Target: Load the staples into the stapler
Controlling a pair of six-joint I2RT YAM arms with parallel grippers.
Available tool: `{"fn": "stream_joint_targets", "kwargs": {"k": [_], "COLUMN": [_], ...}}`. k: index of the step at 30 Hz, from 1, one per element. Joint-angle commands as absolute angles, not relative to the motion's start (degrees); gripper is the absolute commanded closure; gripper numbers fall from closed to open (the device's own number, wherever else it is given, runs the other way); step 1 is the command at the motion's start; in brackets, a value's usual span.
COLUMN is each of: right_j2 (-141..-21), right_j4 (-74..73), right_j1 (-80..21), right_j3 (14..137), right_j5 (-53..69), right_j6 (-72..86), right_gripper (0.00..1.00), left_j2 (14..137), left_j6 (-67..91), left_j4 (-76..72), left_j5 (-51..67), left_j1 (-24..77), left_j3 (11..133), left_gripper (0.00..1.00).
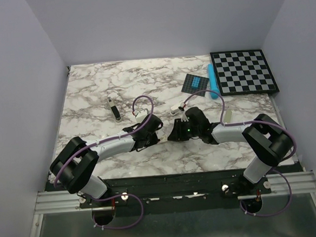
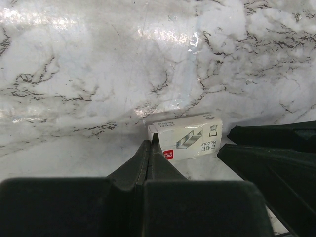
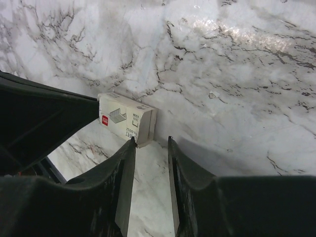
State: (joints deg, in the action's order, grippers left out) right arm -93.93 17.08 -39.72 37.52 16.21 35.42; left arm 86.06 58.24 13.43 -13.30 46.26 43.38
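Observation:
The white staples box (image 2: 190, 138) lies on the marble table between my two grippers; it also shows in the right wrist view (image 3: 123, 118). My left gripper (image 2: 152, 143) is shut and empty, its tip against the box's left end. My right gripper (image 3: 150, 140) is open by a narrow gap, its left fingertip (image 3: 131, 143) just short of the box's near end, with nothing between the fingers. In the top view the two grippers, left (image 1: 152, 134) and right (image 1: 176, 132), meet at mid table and partly hide the box. The black stapler (image 1: 114, 108) lies apart at the left. No loose staple strip shows.
A checkerboard (image 1: 244, 72) sits at the back right, with a cyan bar (image 1: 213, 82) and a dark blue square (image 1: 195, 82) beside it. A beige bar (image 1: 229, 115) lies by the right arm. Walls close in the table on three sides.

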Motion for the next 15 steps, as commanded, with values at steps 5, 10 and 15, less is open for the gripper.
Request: {"fn": "stream_joint_targets", "kwargs": {"k": [5, 10, 15], "right_j2": [-93.6, -94.7, -96.6], "right_j4": [22.8, 24.0, 24.3], "right_j1": [-38.9, -38.9, -38.9], "right_j3": [37.4, 37.8, 38.2], "right_j5": [19.9, 21.2, 21.7], "right_j6": [37.2, 37.7, 37.9], "right_gripper": [0.59, 0.59, 0.59], "left_j2": [86.5, 86.9, 87.1], "left_j6": [57.5, 57.4, 57.4], "left_j4": [13.0, 12.8, 12.7], "left_j5": [-12.7, -12.3, -12.0], "left_j1": [46.5, 46.5, 46.6], "left_j3": [44.2, 44.4, 44.6], "left_gripper": [1.00, 1.00, 1.00]}}
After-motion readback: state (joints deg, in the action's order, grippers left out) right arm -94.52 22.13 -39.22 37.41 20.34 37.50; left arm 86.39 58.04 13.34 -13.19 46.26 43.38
